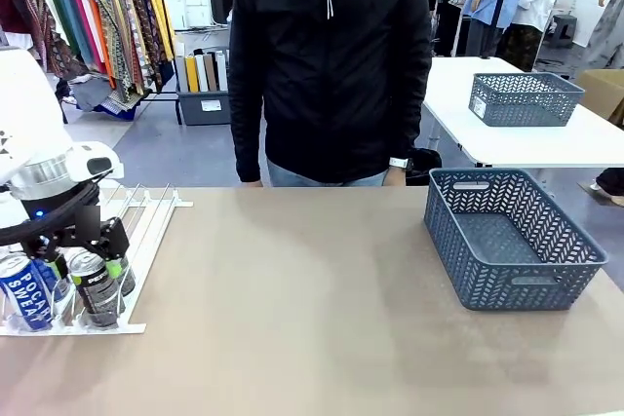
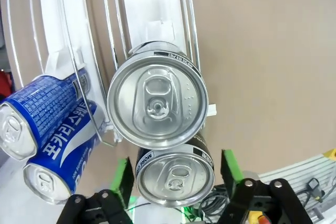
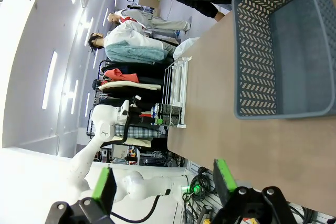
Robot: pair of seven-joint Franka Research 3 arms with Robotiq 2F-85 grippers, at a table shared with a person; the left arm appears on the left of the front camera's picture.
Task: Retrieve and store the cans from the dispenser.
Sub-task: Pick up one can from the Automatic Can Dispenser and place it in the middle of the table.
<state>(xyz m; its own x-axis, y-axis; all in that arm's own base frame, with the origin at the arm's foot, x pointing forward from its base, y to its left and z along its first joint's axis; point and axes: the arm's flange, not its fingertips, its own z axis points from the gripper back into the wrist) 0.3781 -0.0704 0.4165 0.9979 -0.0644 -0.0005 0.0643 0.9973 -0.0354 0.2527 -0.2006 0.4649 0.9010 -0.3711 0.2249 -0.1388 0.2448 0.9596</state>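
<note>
Your left gripper [image 1: 88, 265] sat at the dispenser [image 1: 146, 216] on the table's left side, pads either side of the front dark can [image 2: 176, 179], close in; couldn't tell if they gripped it. A second dark can [image 2: 157, 103] lay just behind, with the blue cans [image 2: 50, 129] in the next lane. Your right gripper [image 3: 164, 179] stood wide, holding nothing. The grey basket [image 1: 517, 284] was well apart.

The dispenser [image 1: 146, 213] sat at the lower left of the front view on the table [image 1: 292, 319], with cans [image 1: 95, 294] side by side at its near end. A basket [image 1: 517, 291] stood at the right. A person [image 1: 331, 65] stood behind the far edge, top centre.
</note>
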